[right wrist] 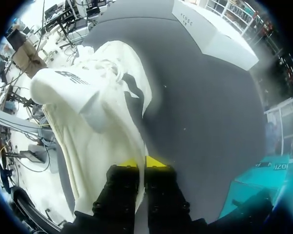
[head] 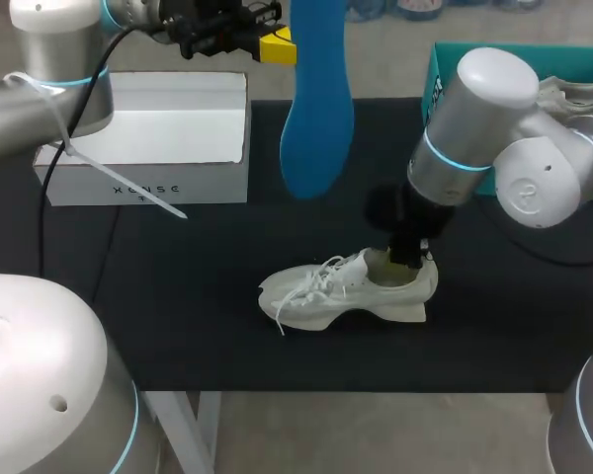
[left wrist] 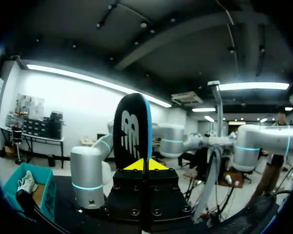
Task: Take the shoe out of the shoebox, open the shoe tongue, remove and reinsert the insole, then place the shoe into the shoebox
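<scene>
A white shoe (head: 346, 291) lies on its sole on the black mat, toe toward my left side, tongue raised. My right gripper (head: 407, 259) stands at the heel. In the right wrist view the right gripper (right wrist: 141, 162) is shut on the thin wall of the shoe (right wrist: 102, 122) at the heel collar, one finger inside and one outside. High at the back, my left gripper (head: 277, 44) is shut on the blue insole (head: 316, 109), which is held up above the mat. The left wrist view shows the insole (left wrist: 132, 131) pinched between the yellow tips of the left gripper (left wrist: 145, 165).
A white box (head: 168, 143) sits at the back left of the mat. A teal shoebox (head: 438, 79) at the back right holds another white shoe (head: 573, 94). The black mat (head: 198, 296) has bare room in front and left of the shoe.
</scene>
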Robot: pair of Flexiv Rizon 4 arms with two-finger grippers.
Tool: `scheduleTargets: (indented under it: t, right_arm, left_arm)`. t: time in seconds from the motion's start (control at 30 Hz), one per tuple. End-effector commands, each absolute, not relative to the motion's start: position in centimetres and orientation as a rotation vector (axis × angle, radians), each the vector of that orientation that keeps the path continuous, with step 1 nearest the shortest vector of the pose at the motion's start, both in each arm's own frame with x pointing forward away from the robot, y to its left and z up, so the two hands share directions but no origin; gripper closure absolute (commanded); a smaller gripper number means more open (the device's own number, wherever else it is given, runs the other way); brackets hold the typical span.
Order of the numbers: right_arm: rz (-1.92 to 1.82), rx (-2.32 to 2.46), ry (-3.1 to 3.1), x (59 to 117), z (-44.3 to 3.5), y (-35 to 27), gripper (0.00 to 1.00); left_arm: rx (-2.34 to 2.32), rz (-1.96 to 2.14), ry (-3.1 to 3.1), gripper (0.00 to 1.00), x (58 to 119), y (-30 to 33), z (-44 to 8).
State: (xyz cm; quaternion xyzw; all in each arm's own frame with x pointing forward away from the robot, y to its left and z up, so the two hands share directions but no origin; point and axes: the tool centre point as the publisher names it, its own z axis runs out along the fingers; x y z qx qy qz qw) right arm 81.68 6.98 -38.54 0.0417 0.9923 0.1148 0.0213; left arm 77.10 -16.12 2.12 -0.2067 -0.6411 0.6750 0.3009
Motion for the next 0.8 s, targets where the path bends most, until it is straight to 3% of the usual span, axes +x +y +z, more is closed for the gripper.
scheduleTargets:
  t: [0.03,0.4,0.8]
  right_arm:
    - [0.377,0.151,3.037,80.4,-36.2,4.8,1.0]
    - [0.417,0.172,3.008,80.6,-32.4,2.2,1.0]
    - [0.417,0.172,3.008,80.6,-32.4,2.2,1.0]
  left_arm:
    - [-0.547,1.793,-1.702,1.0,77.0,-16.1,2.1]
    - [-0.547,1.793,-1.702,1.0,77.0,-16.1,2.1]
    - [-0.547,1.793,-1.702,1.0,77.0,-16.1,2.1]
